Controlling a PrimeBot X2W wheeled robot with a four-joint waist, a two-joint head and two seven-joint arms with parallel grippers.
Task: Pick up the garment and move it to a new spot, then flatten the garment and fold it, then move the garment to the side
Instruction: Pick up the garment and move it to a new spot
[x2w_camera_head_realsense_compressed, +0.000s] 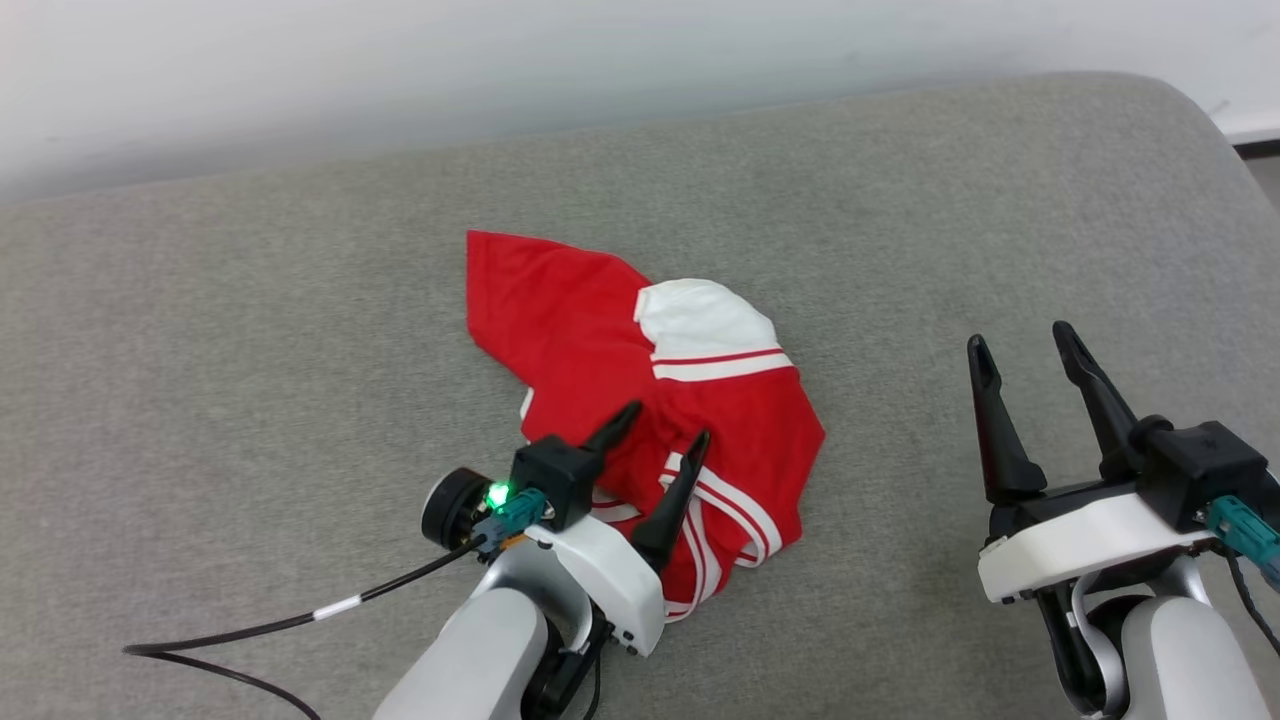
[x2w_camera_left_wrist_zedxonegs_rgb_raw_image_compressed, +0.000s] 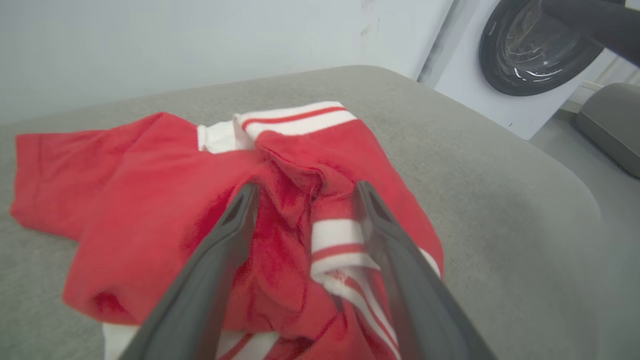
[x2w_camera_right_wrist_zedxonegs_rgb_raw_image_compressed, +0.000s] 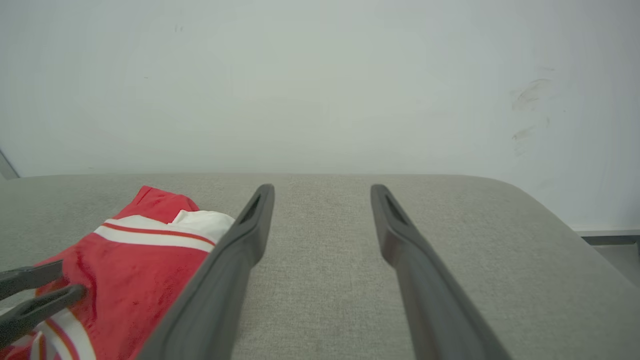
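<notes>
While the left gripper (x2w_camera_head_realsense_compressed: 662, 438) hangs spread and empty, the garment (x2w_camera_head_realsense_compressed: 580, 320) lies crumpled beneath its fingertips. Closing here may pinch several layers; the right gripper (x2w_camera_head_realsense_compressed: 1020, 340) stands open, well aside

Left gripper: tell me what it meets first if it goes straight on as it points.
The garment: the left gripper, jaws open, points into its rumpled red heap, with the grey cushion beneath. Whether the tips touch the cloth is unclear.
</notes>
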